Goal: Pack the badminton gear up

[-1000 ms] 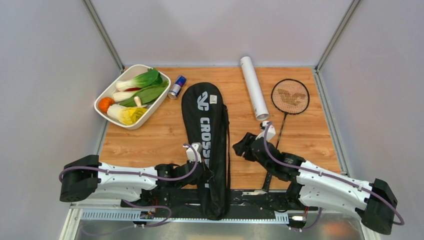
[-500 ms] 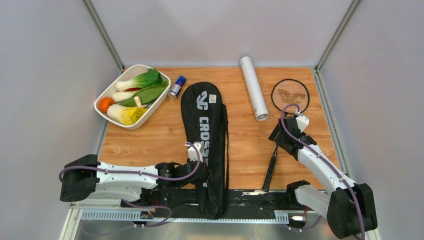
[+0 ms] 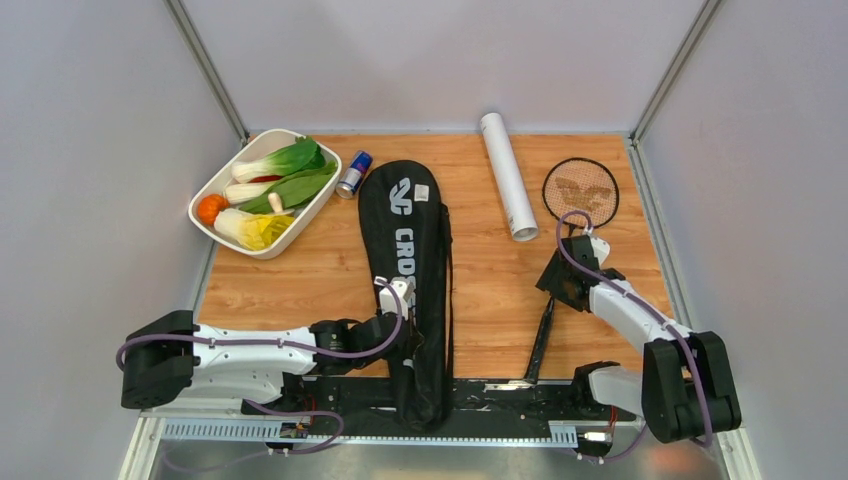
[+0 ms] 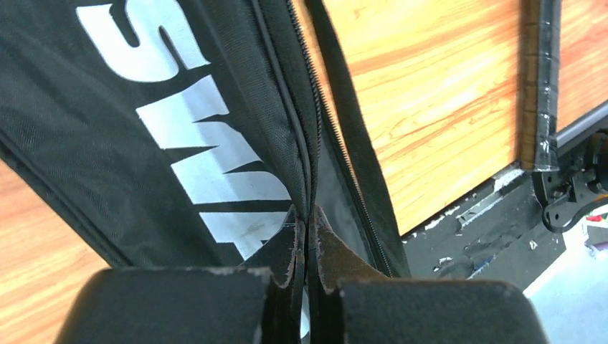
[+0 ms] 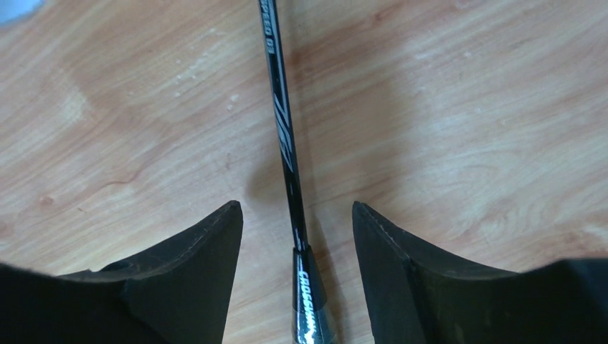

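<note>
Left gripper is clamping the CROSSWAY racket bag; right gripper, jaws apart, is straddling the racket shaft and should close next.

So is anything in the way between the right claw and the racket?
No, nothing visible. The right gripper hangs open directly over the racket shaft, one finger on each side, with only the bare wooden table around it.
</note>
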Available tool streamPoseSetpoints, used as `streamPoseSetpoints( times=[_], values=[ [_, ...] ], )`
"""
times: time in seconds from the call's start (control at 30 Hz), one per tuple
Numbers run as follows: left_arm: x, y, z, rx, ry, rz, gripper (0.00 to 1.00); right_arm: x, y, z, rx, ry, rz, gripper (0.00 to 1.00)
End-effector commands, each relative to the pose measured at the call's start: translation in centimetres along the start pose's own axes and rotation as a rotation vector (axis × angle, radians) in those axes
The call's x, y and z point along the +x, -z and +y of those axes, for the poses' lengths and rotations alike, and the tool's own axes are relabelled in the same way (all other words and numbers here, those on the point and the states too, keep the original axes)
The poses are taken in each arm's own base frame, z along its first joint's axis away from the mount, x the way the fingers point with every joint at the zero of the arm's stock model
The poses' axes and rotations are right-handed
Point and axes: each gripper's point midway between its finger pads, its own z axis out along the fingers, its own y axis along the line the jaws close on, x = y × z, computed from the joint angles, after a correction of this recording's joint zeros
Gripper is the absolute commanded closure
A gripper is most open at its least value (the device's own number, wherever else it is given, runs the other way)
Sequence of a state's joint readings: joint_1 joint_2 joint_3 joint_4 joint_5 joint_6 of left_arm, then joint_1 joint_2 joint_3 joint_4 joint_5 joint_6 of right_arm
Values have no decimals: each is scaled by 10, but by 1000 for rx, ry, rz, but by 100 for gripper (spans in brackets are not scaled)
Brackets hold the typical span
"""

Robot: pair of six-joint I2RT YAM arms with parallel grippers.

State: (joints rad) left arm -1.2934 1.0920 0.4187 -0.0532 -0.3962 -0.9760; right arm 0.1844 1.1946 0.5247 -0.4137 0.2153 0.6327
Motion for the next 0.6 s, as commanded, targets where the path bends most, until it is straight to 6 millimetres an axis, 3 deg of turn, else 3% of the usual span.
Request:
streamPoseSetpoints(
  times=[0.0, 0.27, 0.57],
  values=[
    [-26, 1, -33, 138, -131, -76, 100, -2, -9, 5, -47, -20, -7, 42],
    [-46, 6, -56, 217, -201, -109, 100, -9, -17, -13, -44, -79, -25, 99],
    [-61, -8, -48, 217, -198, -120, 100, -55, 19, -5, -108, -94, -217, 100]
  ],
)
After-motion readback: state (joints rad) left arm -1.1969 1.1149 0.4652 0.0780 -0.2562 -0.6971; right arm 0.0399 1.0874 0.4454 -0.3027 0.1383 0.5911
